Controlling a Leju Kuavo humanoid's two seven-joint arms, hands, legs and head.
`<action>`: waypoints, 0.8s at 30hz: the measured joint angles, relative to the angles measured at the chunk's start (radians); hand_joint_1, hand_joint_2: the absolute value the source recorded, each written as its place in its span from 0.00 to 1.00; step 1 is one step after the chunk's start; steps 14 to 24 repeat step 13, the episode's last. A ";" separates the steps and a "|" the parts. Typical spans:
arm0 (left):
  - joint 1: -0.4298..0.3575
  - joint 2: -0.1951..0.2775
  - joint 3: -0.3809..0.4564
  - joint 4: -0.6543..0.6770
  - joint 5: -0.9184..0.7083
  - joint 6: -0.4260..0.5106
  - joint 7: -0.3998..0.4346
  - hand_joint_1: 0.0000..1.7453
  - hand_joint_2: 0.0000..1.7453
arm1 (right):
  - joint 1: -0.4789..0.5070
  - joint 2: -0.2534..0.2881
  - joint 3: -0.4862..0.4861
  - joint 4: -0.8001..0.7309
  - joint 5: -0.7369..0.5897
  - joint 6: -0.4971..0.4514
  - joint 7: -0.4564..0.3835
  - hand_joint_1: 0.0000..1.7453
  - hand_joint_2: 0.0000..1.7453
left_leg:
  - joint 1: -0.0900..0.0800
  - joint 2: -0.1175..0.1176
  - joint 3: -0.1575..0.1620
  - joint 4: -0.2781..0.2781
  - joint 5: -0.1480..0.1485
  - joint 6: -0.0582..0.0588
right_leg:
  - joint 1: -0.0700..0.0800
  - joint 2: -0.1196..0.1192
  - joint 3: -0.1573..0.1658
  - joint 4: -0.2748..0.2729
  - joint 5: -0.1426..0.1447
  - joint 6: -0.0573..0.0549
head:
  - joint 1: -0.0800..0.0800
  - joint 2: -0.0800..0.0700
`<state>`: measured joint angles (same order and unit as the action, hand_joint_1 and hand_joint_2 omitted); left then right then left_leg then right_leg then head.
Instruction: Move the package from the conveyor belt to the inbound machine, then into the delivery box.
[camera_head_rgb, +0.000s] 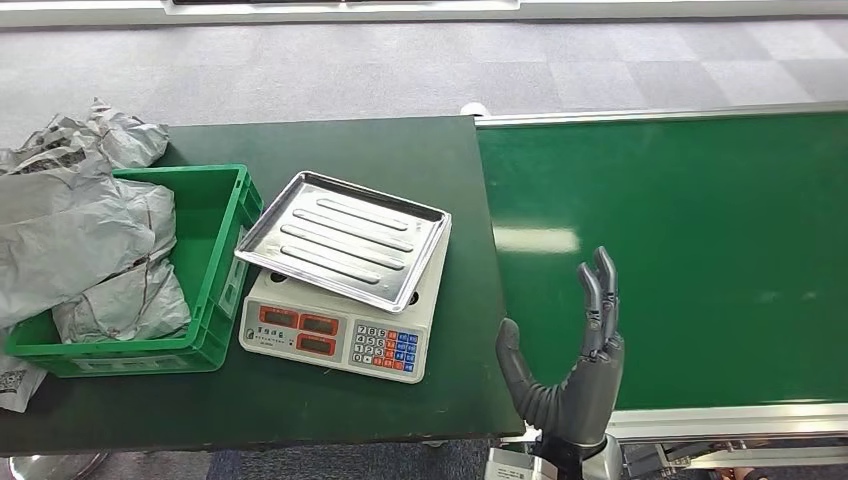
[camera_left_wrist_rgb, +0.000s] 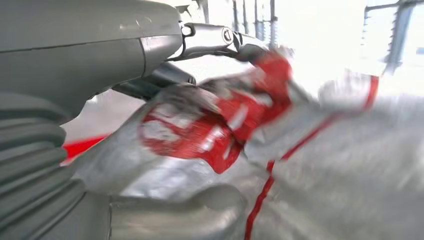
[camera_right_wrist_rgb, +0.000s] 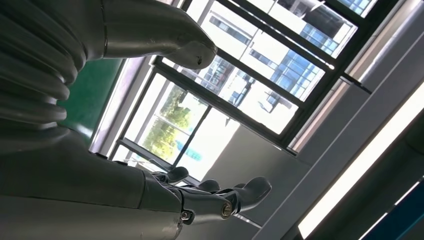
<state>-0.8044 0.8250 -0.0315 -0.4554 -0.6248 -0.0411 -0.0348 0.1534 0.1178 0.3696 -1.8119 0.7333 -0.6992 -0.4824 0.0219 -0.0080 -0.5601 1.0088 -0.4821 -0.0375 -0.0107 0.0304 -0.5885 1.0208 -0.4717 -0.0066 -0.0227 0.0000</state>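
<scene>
My left wrist view is badly blurred: the left hand (camera_left_wrist_rgb: 75, 100) seems to lie against a grey-and-red package (camera_left_wrist_rgb: 210, 130), but I cannot tell whether its fingers (camera_left_wrist_rgb: 215, 37) grip it, nor which way it points. My right hand (camera_head_rgb: 575, 360) stands upright, holding nothing, fingers (camera_head_rgb: 598, 295) extended, over the conveyor belt (camera_head_rgb: 700, 250).

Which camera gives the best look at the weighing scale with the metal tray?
The head view: the weighing scale, with its metal tray, sits whole on the dark table beside the green crate. The two wrist views look elsewhere, at blurred red-and-grey wrapping and at windows.
</scene>
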 joint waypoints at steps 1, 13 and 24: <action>0.006 -0.010 0.034 -0.033 0.059 -0.016 -0.017 0.00 0.00 | 0.000 0.000 0.000 -0.001 0.000 0.000 -0.003 0.00 1.00 | 0.000 0.000 0.000 0.000 0.000 0.000 | 0.000 0.000 0.000 0.000 0.000 0.000 | 0.000 0.000; 0.196 -0.131 0.231 -0.614 0.469 -0.038 -0.007 0.00 0.00 | 0.004 -0.001 -0.008 -0.002 -0.025 0.000 -0.046 0.00 1.00 | 0.000 0.002 0.000 0.001 0.000 0.000 | 0.000 0.002 -0.001 0.000 0.001 0.000 | 0.000 0.000; 0.196 -0.131 0.231 -0.614 0.469 -0.038 -0.007 0.00 0.00 | 0.004 -0.001 -0.008 -0.002 -0.025 0.000 -0.046 0.00 1.00 | 0.000 0.002 0.000 0.001 0.000 0.000 | 0.000 0.002 -0.001 0.000 0.001 0.000 | 0.000 0.000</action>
